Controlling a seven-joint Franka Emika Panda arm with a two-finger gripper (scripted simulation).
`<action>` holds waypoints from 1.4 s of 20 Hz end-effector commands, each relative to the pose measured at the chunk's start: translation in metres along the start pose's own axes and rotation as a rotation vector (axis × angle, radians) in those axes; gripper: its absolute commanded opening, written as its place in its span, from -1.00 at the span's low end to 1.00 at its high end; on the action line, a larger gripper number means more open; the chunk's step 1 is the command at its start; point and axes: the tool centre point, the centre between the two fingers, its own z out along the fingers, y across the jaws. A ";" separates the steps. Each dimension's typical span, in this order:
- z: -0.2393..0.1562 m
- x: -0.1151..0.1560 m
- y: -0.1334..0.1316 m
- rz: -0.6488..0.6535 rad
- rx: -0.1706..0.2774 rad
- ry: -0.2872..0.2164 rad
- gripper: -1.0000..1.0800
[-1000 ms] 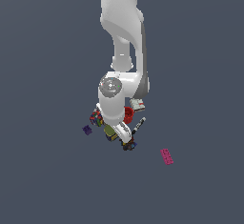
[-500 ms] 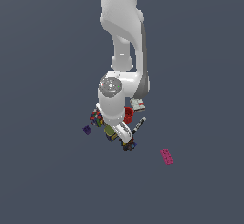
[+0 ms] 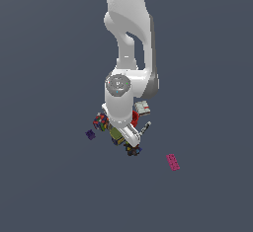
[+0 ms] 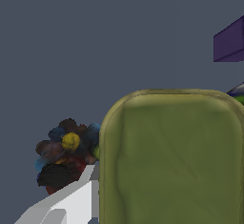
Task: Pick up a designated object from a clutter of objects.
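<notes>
Plain grey floor; the arm has shifted slightly: the gripper stays low over the boxy can, at twelve o'clock from the dark toy, fingers' state unclear.

A: What carries it all?

B: A plain dark grey floor.

A: What lies on it?

B: A pink flat brick lies well apart toward the exterior view's right. A purple block sits near a multicoloured cube. The olive-topped boxy can, a dark toy, a black-white marker, a red cup and a white booklet-like box crowd together.
</notes>
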 end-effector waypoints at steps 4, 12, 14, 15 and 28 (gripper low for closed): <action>-0.040 -0.007 -0.017 0.000 0.003 0.004 -1.00; -0.118 -0.022 -0.051 0.001 0.003 0.004 -1.00; -0.139 -0.026 -0.060 0.001 0.003 0.004 -1.00; -0.149 -0.028 -0.065 0.001 0.002 0.005 -1.00; -0.265 -0.049 -0.119 0.001 0.003 0.004 -1.00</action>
